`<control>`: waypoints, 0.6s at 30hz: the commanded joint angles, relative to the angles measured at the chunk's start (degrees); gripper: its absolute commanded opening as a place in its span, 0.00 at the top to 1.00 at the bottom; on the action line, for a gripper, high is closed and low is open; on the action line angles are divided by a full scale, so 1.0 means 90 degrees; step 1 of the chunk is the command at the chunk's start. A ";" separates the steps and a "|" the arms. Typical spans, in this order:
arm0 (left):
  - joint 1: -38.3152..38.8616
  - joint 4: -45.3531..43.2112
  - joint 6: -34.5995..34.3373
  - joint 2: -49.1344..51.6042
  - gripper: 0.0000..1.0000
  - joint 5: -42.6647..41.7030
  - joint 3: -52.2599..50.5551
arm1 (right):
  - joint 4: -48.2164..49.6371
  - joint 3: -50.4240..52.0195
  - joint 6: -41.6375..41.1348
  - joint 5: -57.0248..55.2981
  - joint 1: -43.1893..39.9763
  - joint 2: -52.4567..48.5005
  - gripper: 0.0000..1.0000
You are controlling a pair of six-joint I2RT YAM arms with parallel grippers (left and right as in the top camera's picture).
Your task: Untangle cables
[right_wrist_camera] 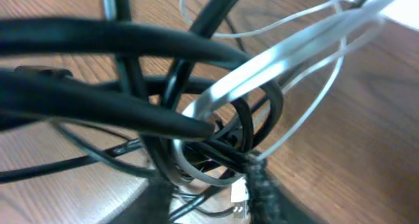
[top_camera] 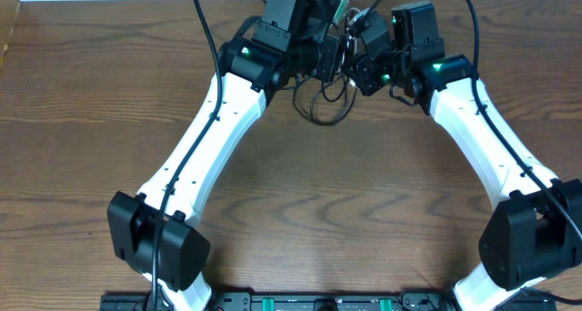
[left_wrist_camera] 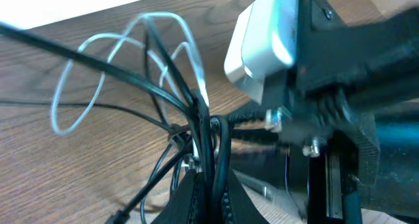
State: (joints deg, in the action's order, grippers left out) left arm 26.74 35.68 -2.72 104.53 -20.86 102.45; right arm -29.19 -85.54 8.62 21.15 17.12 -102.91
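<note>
- Overhead: both arms reach to twelve o'clock of the wooden table (top_camera: 91, 120) and meet nose to nose there, so both claws can work on the same knot. The cables (top_camera: 326, 91) hang as a small dark bunch between them, with one loop sagging toward six o'clock onto the wood. The left gripper (top_camera: 326, 64) sits at nine o'clock of the bunch and the right gripper (top_camera: 361, 72) at three o'clock. From this height neither claw's jaws can be read.
- Left wrist: the left gripper (left_wrist_camera: 208, 192), at six o'clock, is pinched together on the black cords (left_wrist_camera: 131, 82), which rise out of it as a tight sheaf. That hold likely serves as an anchor, keeping the bunch lifted and taut while the other arm picks at it. The white cord (left_wrist_camera: 160, 16) fans out in loose loops toward ten o'clock, above the table. At three o'clock the black body of the other arm (left_wrist_camera: 353, 67) crowds in close, with a white block (left_wrist_camera: 262, 34) on it at one o'clock.
- Right wrist: the black cords (right_wrist_camera: 98, 40) fill the frame from nine o'clock across, blurred by nearness. The white cord (right_wrist_camera: 281, 60) runs as a flat band from centre to two o'clock, and the strands cross and knot near five o'clock. The right gripper (right_wrist_camera: 209, 207) shows only as dark shapes at six o'clock with strands between them, still closing and not yet clamped on one. Its place deep in the tangle suggests it is after a single strand to draw free.
</note>
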 commanded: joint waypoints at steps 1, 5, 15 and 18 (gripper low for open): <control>0.0024 -0.0015 0.0138 -0.0357 0.93 -0.0087 0.0024 | 0.0017 -0.0049 -0.0066 0.0022 0.0039 -0.0206 0.88; 0.0019 0.0010 0.0255 -0.0532 0.92 0.0238 0.0024 | -0.0015 -0.0034 -0.0143 -0.0005 0.0036 -0.0253 0.99; 0.0019 0.0010 0.0299 -0.0602 0.93 0.0236 0.0024 | 0.0010 -0.0034 -0.0143 -0.0017 0.0073 -0.0253 0.02; 0.0019 0.0010 0.0299 -0.0602 0.92 0.0236 0.0024 | -0.0005 -0.0034 -0.0146 0.0143 0.0073 -0.0243 0.02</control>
State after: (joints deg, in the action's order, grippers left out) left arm 26.74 35.99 -1.17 100.27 -18.87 102.45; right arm -29.30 -85.54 7.70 20.75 17.23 -104.95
